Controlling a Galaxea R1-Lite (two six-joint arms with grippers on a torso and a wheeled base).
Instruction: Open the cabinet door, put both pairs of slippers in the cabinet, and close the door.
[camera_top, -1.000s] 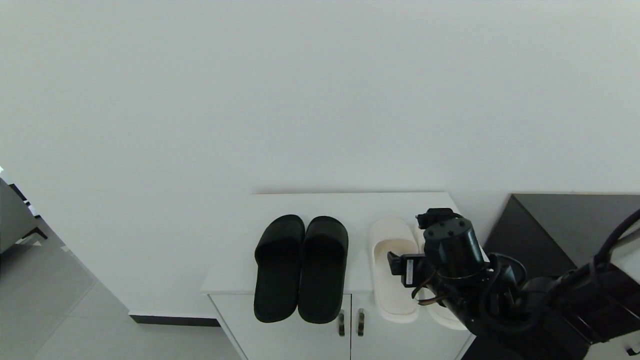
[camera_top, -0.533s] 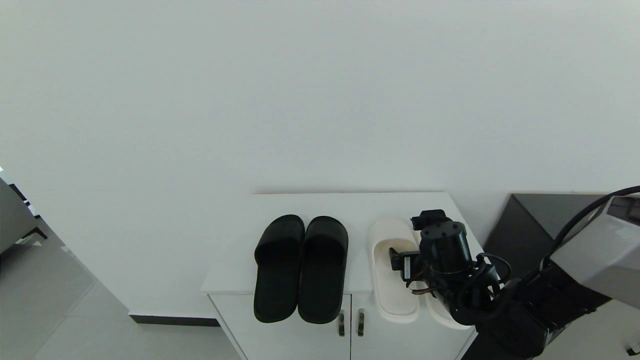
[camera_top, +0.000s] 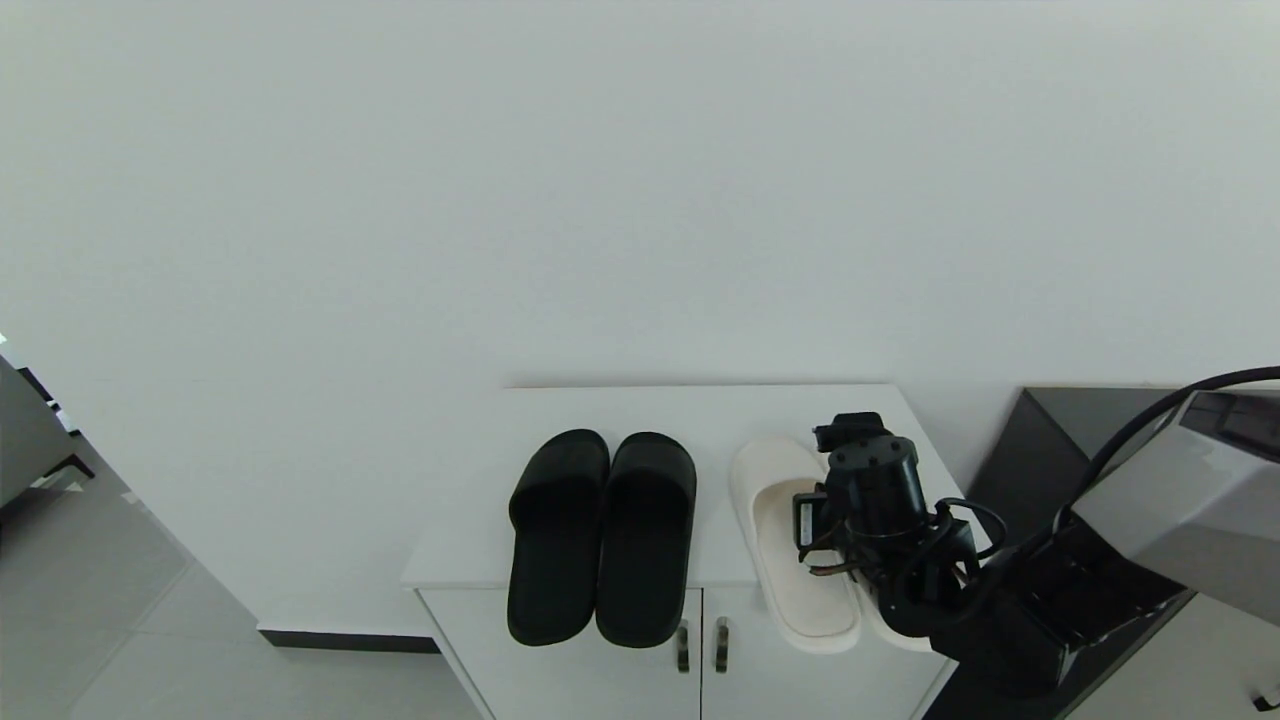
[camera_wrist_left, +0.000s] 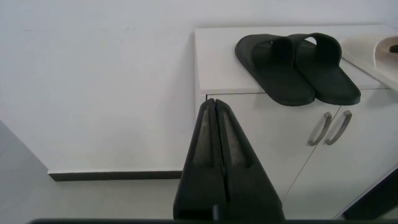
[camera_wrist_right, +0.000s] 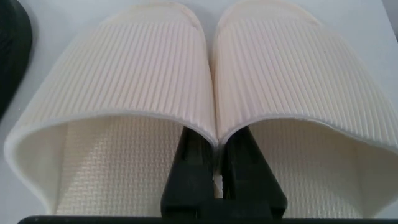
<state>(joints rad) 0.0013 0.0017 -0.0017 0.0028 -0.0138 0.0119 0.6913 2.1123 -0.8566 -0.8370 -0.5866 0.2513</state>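
Slippers of cream ribbed foam (camera_top: 790, 560) lie at the right edge atop the white cabinet (camera_top: 700, 410), with the right gripper (camera_wrist_right: 216, 149) clamped on their adjoining straps. Black rubber slippers (camera_top: 600, 535) lie mid-top. Left gripper (camera_wrist_left: 215, 109), fingers together, hangs beyond the cabinet's left side.

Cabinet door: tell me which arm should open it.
Probably left. The left gripper is empty before the closed cabinet doors; the right gripper pinches the white slippers by their straps.

White cabinet (camera_top: 700, 410) top: black slippers (camera_top: 600, 535) beside white slippers (camera_top: 790, 540), heels overhanging front.
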